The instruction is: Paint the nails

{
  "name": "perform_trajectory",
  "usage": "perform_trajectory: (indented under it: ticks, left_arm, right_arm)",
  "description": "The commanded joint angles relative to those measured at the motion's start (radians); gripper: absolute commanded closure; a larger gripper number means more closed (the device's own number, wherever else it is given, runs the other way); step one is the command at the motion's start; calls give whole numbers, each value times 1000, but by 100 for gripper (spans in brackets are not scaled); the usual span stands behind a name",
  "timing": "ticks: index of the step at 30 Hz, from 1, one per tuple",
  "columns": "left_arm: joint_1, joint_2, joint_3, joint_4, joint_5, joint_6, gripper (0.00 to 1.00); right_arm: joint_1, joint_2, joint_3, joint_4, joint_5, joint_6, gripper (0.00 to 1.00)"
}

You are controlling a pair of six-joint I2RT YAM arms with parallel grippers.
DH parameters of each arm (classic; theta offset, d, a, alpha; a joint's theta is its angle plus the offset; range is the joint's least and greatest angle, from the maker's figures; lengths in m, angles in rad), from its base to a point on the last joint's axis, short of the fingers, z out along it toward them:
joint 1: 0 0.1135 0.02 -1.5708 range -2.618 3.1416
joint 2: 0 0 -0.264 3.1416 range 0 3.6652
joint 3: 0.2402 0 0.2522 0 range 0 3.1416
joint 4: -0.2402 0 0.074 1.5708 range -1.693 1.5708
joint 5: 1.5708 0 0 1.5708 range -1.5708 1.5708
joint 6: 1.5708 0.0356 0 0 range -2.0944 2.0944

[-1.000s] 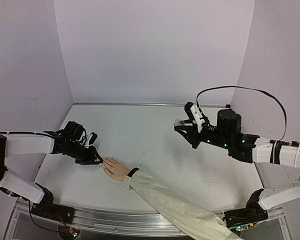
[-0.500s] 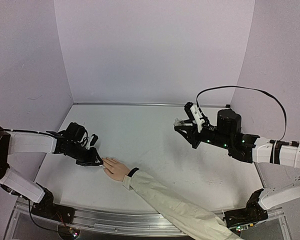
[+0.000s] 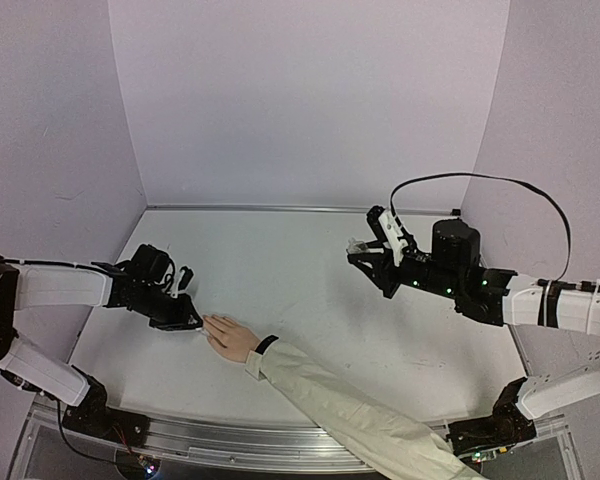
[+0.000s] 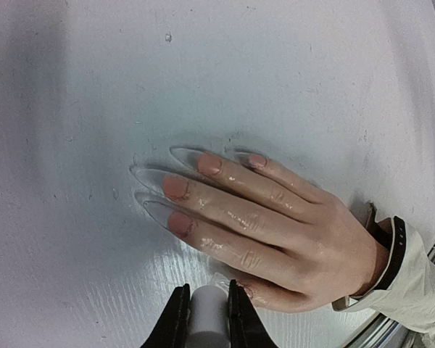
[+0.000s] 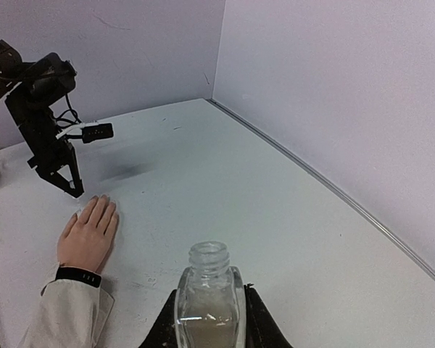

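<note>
Left arm stretched low, left gripper (image 4: 206, 296) tipped down to the white table (image 4: 94, 87); right arm raised well apart.
The left gripper's jaws are closed on a small white cylinder (image 4: 207, 317). Just ahead of it a hand (image 4: 290, 232) lies flat, palm down, and the nails (image 4: 176, 187) point toward the gripper. The right gripper (image 5: 209, 304) clamps an uncapped clear bottle (image 5: 207, 286) with pale liquid. Lilac walls (image 3: 300, 100) enclose the table.
</note>
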State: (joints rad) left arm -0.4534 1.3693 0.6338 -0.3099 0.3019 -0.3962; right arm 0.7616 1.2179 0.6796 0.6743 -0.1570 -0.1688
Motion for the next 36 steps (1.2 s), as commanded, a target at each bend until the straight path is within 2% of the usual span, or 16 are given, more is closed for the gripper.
perform_trajectory:
  ticks: [1, 8, 20, 36]
  left_arm:
    - [1, -55, 16, -16, -31, 10, 100]
    - [1, -82, 10, -24, 38, 25, 100]
    - [-7, -21, 26, 6, 115, 40, 100]
    - [-7, 9, 33, 24, 49, 36, 100]
  right_arm:
    - [-5, -7, 25, 69, 1, 5, 100]
    - [-5, -14, 21, 69, -4, 5, 100]
    - [-5, -17, 21, 69, -7, 5, 100]
    - [-5, -6, 23, 68, -1, 3, 100]
